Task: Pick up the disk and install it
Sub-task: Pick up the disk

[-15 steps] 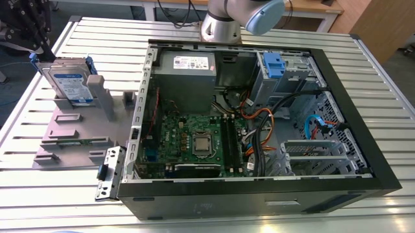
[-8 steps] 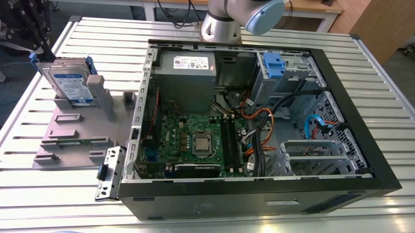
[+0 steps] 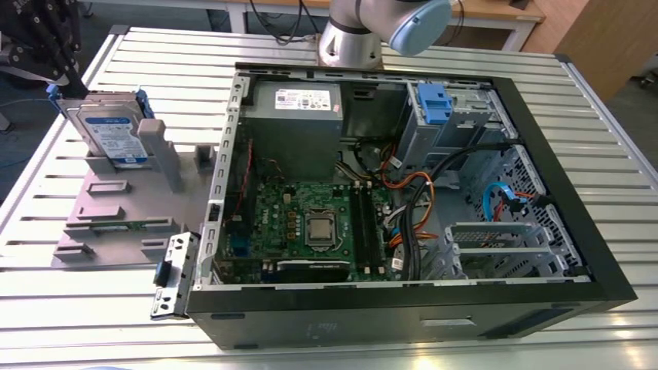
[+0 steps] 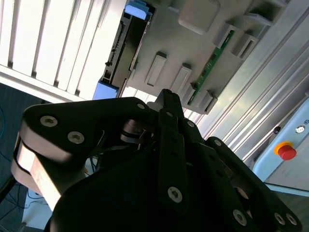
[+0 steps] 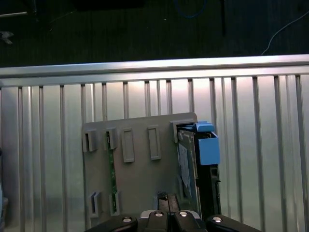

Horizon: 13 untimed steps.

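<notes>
The disk (image 3: 108, 127), a silver drive with a blue-and-white label and blue rails, stands on edge in a grey holder plate (image 3: 113, 208) on the slatted table, at the exterior view's left of the open computer case (image 3: 411, 301). My black gripper (image 3: 64, 73) hangs above and just behind the disk, apart from it. In the second wrist view the fingertips (image 4: 165, 96) meet, shut on nothing, with the disk (image 4: 123, 43) beyond them. The first wrist view looks down on the disk (image 5: 186, 164) upright in the holder (image 5: 140, 179), the gripper (image 5: 162, 197) near it.
Inside the case lie a motherboard (image 3: 308, 223), a grey power-supply box (image 3: 298, 108) and a drive cage with a blue latch (image 3: 434, 104), amid loose cables (image 3: 421, 193). A detached metal bracket (image 3: 172, 274) lies beside the case. A red stop button (image 4: 287, 151) shows off the table.
</notes>
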Tool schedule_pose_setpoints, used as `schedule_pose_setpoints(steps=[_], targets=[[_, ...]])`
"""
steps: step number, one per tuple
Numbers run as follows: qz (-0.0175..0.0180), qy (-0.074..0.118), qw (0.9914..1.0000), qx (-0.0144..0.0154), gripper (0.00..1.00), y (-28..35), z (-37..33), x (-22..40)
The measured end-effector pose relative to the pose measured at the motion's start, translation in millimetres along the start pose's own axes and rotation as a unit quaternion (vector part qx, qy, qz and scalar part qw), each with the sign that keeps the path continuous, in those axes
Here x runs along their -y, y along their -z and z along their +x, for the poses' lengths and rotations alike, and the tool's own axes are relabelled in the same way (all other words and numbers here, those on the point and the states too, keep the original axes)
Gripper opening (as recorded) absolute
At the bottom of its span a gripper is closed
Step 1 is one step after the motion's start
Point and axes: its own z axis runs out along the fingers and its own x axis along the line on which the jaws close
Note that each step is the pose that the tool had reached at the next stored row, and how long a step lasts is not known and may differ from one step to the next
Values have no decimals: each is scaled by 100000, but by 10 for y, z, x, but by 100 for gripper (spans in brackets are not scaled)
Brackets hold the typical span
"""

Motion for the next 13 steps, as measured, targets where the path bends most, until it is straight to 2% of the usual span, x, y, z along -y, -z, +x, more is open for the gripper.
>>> schedule_pose_setpoints(steps=[13], targets=[[4,382,99999,-3,11,0,0,0]])
